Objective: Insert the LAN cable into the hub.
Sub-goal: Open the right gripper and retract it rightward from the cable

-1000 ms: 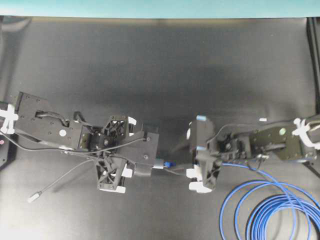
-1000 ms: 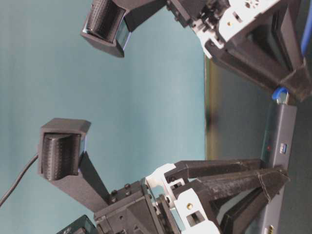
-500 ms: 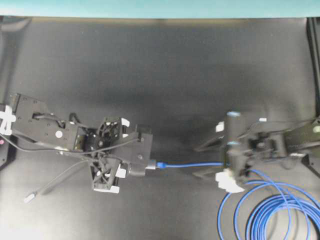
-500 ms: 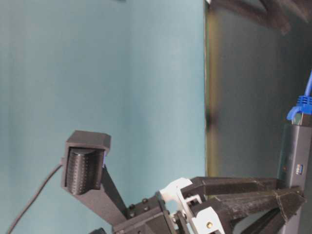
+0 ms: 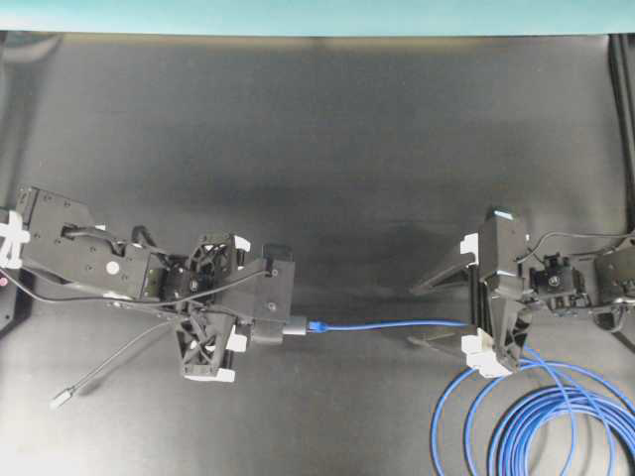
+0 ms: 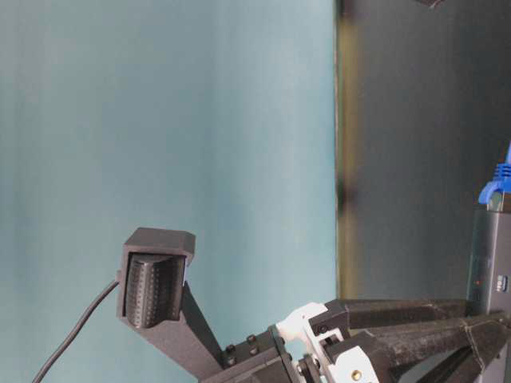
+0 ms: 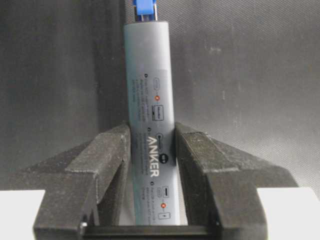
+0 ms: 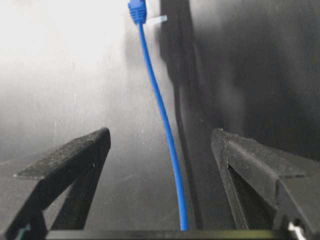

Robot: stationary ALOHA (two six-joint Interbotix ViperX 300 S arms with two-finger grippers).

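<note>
The hub [image 7: 150, 115], a slim grey bar, stands between my left gripper's [image 7: 152, 137] fingers, which are shut on its lower half. In the overhead view the left gripper [image 5: 273, 325] holds the hub [image 5: 294, 324] pointing right. The LAN cable's blue-booted plug [image 5: 316, 325] sits in the hub's far end; it also shows in the left wrist view [image 7: 146, 9] and the table-level view [image 6: 497, 187]. The LAN cable [image 5: 397, 323] runs right to my right gripper [image 5: 432, 313]. That gripper [image 8: 160, 137] is open, and the cable [image 8: 167, 135] passes untouched between its fingers.
The rest of the blue cable lies coiled [image 5: 541, 421] on the black table at the front right, under the right arm. The hub's thin grey cord ends in a silver plug [image 5: 63, 396] at the front left. A teal wall [image 5: 298, 15] lines the table's far edge.
My right gripper has opened, let go of the plug and drawn back to the right along the cable. The plug stays in the hub. My left gripper has shifted slightly left with the hub.
</note>
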